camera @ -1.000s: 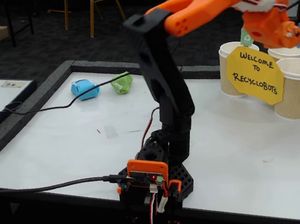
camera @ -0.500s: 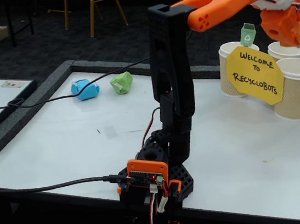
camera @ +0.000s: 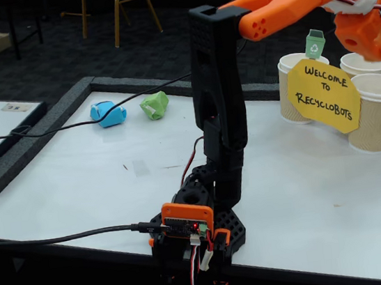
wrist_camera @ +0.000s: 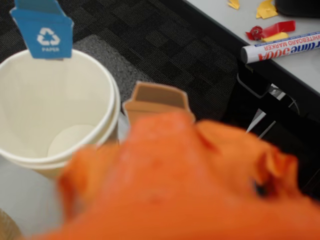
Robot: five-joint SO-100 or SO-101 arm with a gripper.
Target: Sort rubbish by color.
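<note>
A light blue paper lump [camera: 108, 114] and a green paper lump [camera: 155, 106] lie side by side on the white table [camera: 96, 176] at its far left in the fixed view, far from the gripper. My orange gripper [camera: 377, 42] hangs over the beige paper cups [camera: 376, 114] at the far right, behind the yellow sign [camera: 323, 95]. In the wrist view the gripper [wrist_camera: 170, 150] is a blurred orange mass; I cannot tell how its jaws stand. Beside it is an empty cup [wrist_camera: 30, 65] with a blue paper tag [wrist_camera: 42, 30] and a brown tag [wrist_camera: 157, 100].
The arm's base [camera: 194, 223] stands at the table's front edge with cables running left. A black foam border [camera: 29, 146] rims the table. A cup with a green tag [camera: 299, 86] stands left of the sign. A whiteboard marker [wrist_camera: 282, 47] lies on a grey table nearby.
</note>
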